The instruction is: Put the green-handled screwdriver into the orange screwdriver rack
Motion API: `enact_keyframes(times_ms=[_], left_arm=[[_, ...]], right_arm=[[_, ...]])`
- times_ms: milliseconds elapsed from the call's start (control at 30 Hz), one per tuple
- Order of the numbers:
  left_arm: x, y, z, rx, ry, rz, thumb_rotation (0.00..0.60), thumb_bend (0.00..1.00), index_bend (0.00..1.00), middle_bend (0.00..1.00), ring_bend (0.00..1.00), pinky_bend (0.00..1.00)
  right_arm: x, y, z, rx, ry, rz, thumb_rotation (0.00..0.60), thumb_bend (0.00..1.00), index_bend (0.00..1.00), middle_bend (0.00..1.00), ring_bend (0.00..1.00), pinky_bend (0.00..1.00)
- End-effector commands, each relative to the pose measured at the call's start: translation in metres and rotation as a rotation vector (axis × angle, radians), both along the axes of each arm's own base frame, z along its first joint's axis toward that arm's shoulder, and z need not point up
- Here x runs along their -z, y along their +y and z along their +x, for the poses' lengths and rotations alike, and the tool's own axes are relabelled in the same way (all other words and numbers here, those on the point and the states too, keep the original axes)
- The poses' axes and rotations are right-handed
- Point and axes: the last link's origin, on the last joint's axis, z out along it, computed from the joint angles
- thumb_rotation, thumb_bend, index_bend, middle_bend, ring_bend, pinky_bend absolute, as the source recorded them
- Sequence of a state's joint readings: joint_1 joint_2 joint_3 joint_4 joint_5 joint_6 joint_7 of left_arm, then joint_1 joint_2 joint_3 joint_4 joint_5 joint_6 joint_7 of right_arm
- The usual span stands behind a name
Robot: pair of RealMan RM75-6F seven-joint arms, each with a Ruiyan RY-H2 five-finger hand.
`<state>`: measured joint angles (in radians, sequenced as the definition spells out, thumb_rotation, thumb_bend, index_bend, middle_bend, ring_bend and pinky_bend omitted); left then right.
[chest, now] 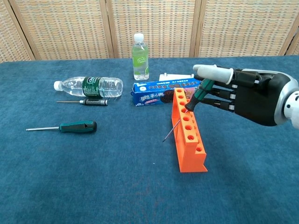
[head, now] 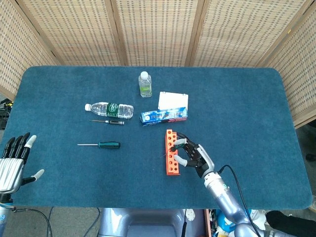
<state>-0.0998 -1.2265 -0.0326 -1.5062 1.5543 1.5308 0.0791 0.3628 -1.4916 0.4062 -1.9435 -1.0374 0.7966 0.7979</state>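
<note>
While leaning through the rack:
Right hand: pinching the green handle
Screwdriver: sitting tilted in the rack, shaft poking out its left side
Left hand: hanging spread, holding nothing, off the worktop

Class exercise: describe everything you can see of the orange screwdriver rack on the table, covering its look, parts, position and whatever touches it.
The orange screwdriver rack is a long, narrow block, plastic by its look, with two rows of round holes, one on a lower step, and a flared foot. It stands upright on the blue table, just in front of the blue snack box. A green-handled screwdriver, held by the right hand, sits tilted in a hole near its far end, the thin shaft poking out through the rack's left side.
</note>
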Motion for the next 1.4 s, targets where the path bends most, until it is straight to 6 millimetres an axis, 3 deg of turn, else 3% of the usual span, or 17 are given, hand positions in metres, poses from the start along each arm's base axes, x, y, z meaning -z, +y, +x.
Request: enact_keyframes(times_ms=[33, 1067, 1400], left_arm=[[0.001, 0.000, 0.000, 0.000, 0.001, -0.003, 0.600, 0.00, 0.00, 0.00, 0.00, 0.00], [-0.001, 0.000, 0.000, 0.001, -0.002, 0.002, 0.600, 0.00, 0.00, 0.00, 0.00, 0.00], [-0.001, 0.000, 0.000, 0.000, -0.003, 0.003, 0.600, 0.00, 0.00, 0.00, 0.00, 0.00]], right_arm=[[0.000, 0.003, 0.001, -0.011, 0.001, 0.005, 0.600, 0.22, 0.38, 0.05, 0.00, 0.02], [-0.007, 0.010, 0.025, -0.066, 0.028, -0.012, 0.600, 0.22, 0.38, 0.05, 0.00, 0.02], [-0.012, 0.005, 0.019, -0.058, 0.060, -0.055, 0.600, 0.22, 0.38, 0.05, 0.00, 0.02]])
